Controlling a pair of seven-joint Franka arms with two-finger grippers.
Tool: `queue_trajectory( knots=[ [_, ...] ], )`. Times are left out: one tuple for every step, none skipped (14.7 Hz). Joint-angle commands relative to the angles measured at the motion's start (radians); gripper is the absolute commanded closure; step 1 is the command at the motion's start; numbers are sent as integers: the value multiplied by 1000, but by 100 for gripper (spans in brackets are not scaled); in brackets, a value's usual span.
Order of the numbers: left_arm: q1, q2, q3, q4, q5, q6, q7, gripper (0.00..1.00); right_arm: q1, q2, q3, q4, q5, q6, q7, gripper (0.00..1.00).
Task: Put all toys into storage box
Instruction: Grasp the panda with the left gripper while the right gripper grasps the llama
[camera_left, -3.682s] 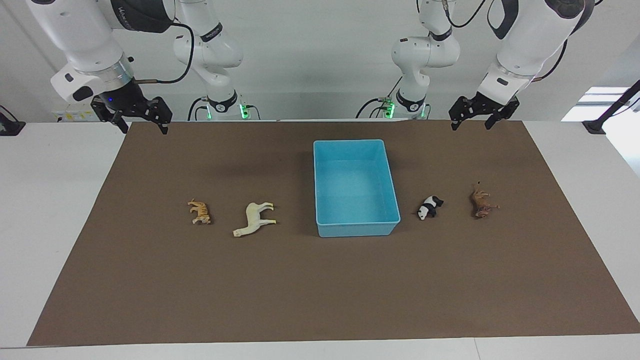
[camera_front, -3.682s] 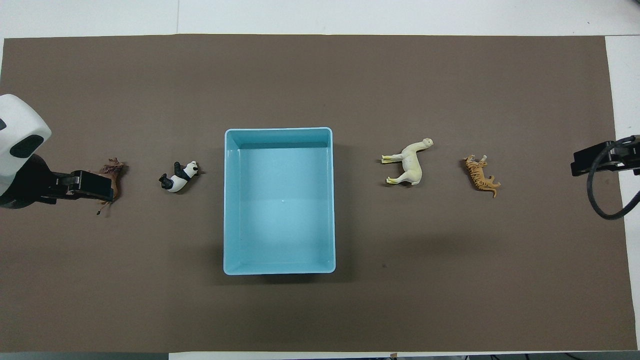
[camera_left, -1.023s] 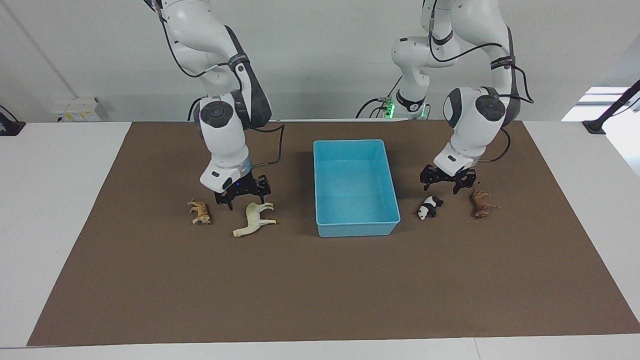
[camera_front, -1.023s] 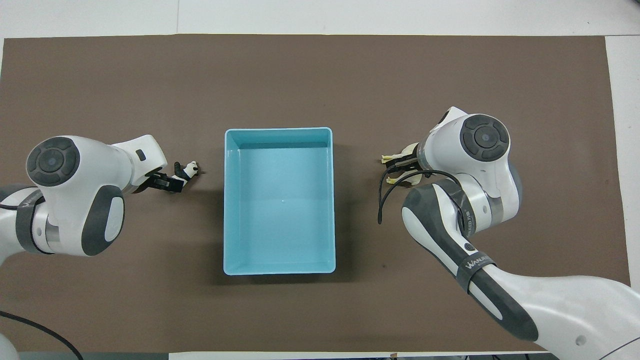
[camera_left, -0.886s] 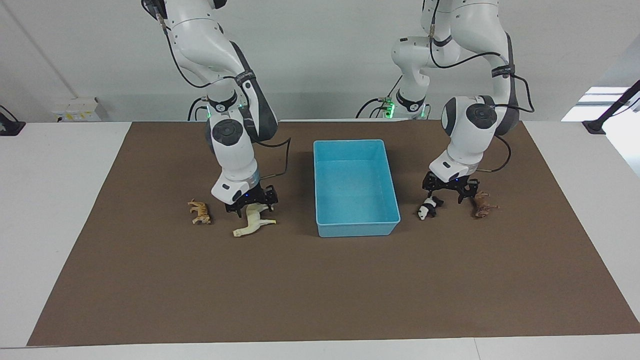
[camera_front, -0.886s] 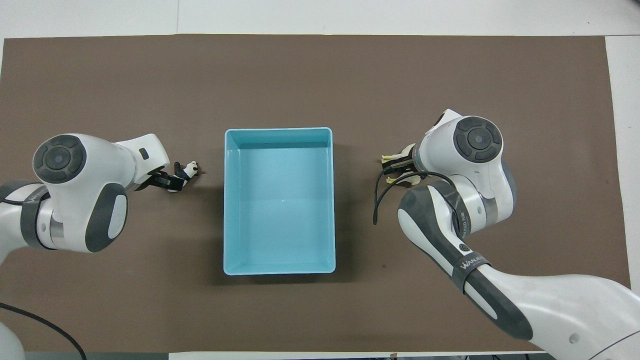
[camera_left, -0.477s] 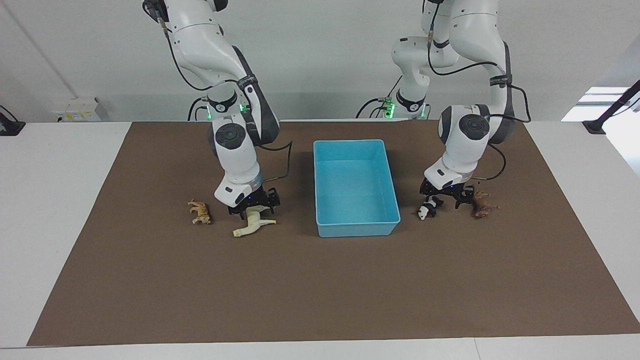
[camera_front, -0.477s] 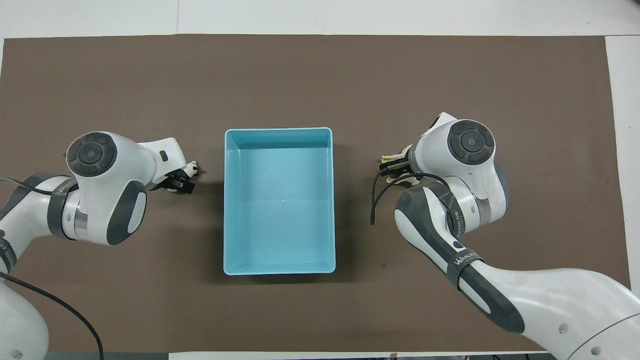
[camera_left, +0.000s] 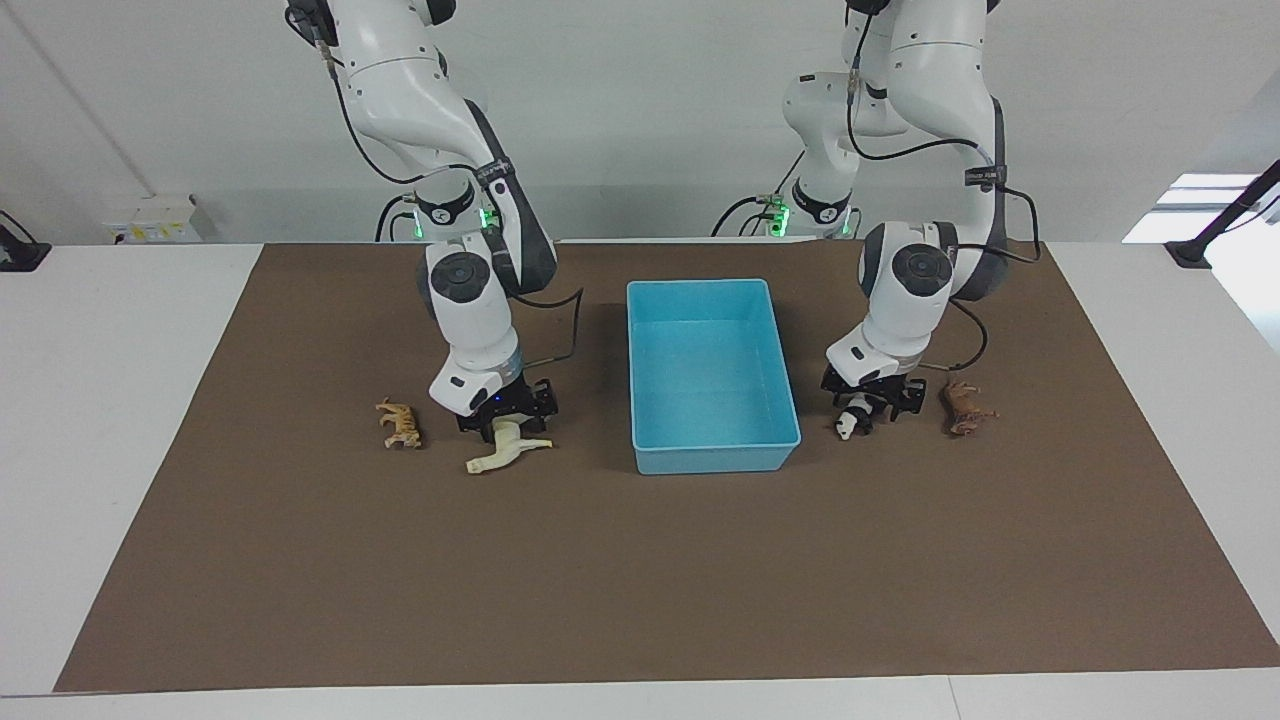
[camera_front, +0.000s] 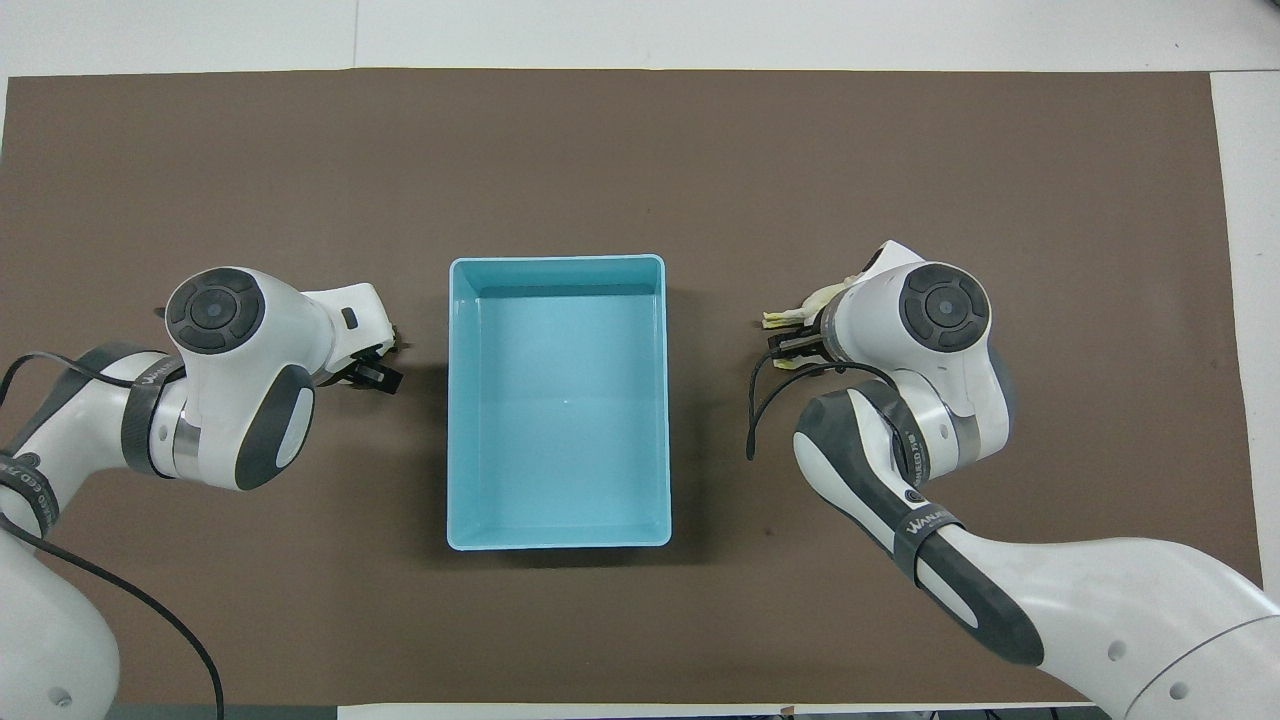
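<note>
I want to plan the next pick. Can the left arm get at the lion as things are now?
Probably yes. The lion lies in the open on the mat, beside the left gripper, which is down at the panda. Nothing stands between them, but that gripper is busy with the panda first.

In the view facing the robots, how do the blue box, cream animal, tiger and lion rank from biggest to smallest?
1. Box
2. Cream animal, though partly covered by a gripper
3. Tiger and lion: look about alike, so no ranking.

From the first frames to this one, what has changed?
Both arms came down from their rest: the left pincer is now around the panda, the right pincer around the cream animal. Tiger, lion and storage box stayed put.
</note>
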Motion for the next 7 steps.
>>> queue_trajectory(
  knots=[
    [-10,-5,10,1,18,-33,-36,80,-10,-1,5,-18,-16,20,19,100],
    [-10,-5,11,2,17,-39,-41,93,-8,-1,5,-15,-16,12,17,100],
    [-10,-5,10,8,18,-50,-67,98,-7,-1,5,-12,-16,8,17,100],
    [-10,-5,10,14,17,-61,-93,100,-7,-1,5,-7,-16,3,16,100],
    [-10,0,10,33,17,-70,-107,100,-8,-2,5,4,-17,-7,16,100],
    [-11,3,8,57,17,-96,-107,100,-8,-4,4,17,-17,-27,16,100],
    [-11,4,8,94,11,-134,-110,100,-8,-6,3,39,-17,-55,16,100]
  ],
)
